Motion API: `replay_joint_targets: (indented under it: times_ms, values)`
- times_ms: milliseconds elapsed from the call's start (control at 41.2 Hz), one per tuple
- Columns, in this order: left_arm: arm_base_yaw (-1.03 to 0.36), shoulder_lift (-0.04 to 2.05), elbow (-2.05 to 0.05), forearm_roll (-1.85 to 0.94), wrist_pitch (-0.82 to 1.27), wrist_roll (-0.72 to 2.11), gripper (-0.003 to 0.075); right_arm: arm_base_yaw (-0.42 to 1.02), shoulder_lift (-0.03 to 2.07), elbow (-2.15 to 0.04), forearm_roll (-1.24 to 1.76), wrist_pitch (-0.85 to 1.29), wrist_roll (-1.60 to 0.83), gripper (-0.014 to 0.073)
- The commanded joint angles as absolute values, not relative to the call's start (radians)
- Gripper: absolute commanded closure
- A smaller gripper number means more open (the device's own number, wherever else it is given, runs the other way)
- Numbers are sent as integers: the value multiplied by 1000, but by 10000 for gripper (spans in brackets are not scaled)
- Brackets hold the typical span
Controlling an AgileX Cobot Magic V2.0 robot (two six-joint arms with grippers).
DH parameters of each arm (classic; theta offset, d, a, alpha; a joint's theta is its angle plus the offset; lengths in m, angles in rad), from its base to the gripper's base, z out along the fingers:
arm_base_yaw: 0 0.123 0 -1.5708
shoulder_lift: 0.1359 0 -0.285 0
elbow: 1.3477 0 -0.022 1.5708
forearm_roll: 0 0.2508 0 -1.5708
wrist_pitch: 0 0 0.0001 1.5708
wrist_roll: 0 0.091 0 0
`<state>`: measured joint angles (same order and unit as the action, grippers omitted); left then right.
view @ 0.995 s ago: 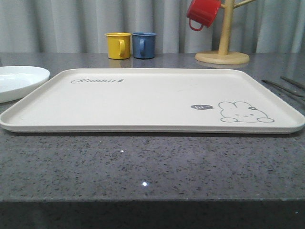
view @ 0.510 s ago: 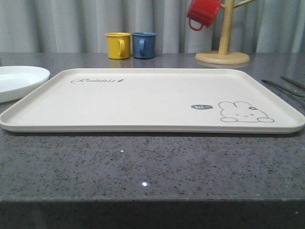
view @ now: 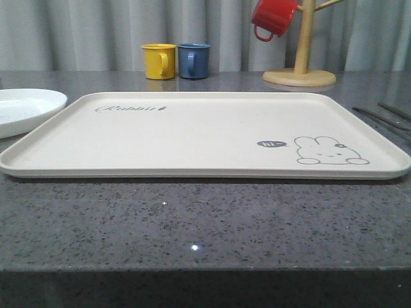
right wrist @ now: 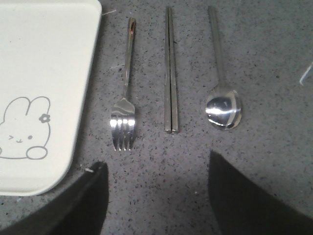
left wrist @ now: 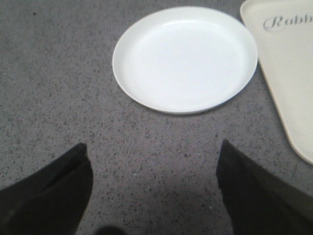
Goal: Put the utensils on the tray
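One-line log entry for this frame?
stage: pre-grasp | tray: bare | fork, chopsticks, spoon: on table beside tray | left gripper: open | right gripper: open

Grey speckled counter [view: 205, 218] is seen under everything. A round white plate [view: 26, 109] is set at the left edge, bare. A yellow mug [view: 158, 61] and a blue mug [view: 194, 60] are placed side by side at the back, possibly touching. A red mug [view: 273, 18] is hung on a wooden mug tree [view: 300, 64]. Grey curtain [view: 96, 32] is seen behind.
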<state>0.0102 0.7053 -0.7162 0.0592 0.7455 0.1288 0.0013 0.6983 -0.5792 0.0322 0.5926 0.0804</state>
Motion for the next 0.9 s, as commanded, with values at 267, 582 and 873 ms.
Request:
replay_joint_targets:
  times_ms: [267, 582, 873]
  values:
    - [133, 1096, -1004, -24, 854, 135, 205, -3, 700, -610, 21, 534, 76, 118]
    - [346, 1406, -1139, -444, 774, 362, 205, -3, 700, -610, 21, 534, 76, 118]
    - [333, 1540, -1157, -486, 712, 362, 205, -3, 700, -610, 21, 534, 76, 118]
